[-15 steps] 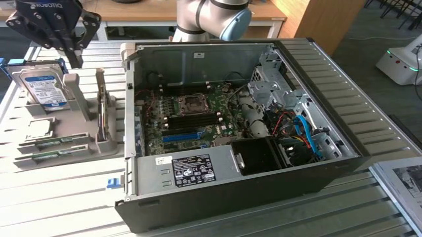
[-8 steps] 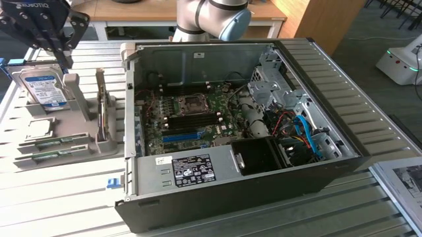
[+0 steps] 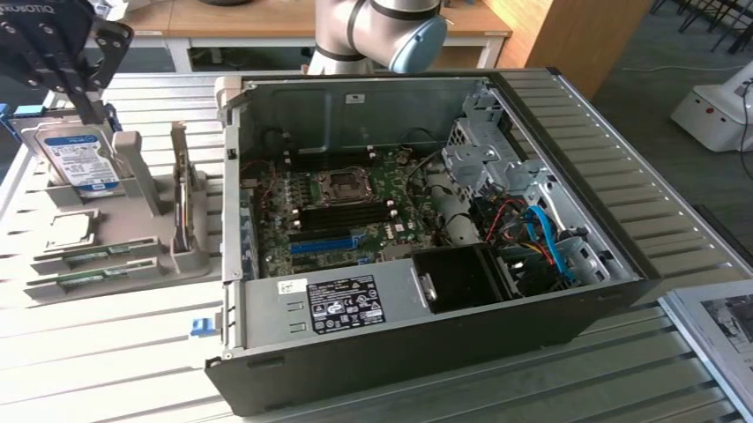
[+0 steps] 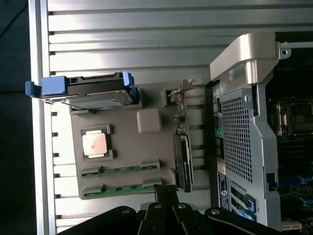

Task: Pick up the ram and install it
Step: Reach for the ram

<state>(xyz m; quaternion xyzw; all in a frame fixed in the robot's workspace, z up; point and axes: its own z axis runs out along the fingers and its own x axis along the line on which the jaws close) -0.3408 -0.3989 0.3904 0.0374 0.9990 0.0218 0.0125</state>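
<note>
My pincer [image 4: 165, 192] hung closed above the grey tray [image 4: 146, 147], its tip near the end of one ram [image 4: 120, 188]; a second stick [image 4: 121, 168], seemingly alike, lay beside it, then a processor [image 4: 95, 145].

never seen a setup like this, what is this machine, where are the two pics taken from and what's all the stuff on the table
This is a robot arm working at a slatted table. One picture comes from a camera standing off the arm. The other comes from a camera on its wrist, looking past the gripper, the part that grasps things. The gripper is shut and holds nothing that I can see.

On the table lies an open computer case, with its green motherboard showing. Beside it, on the exterior view's left, a grey tray holds parts: a hard drive, a processor chip, an upright card and two ram sticks. The gripper hangs above that tray.
</note>
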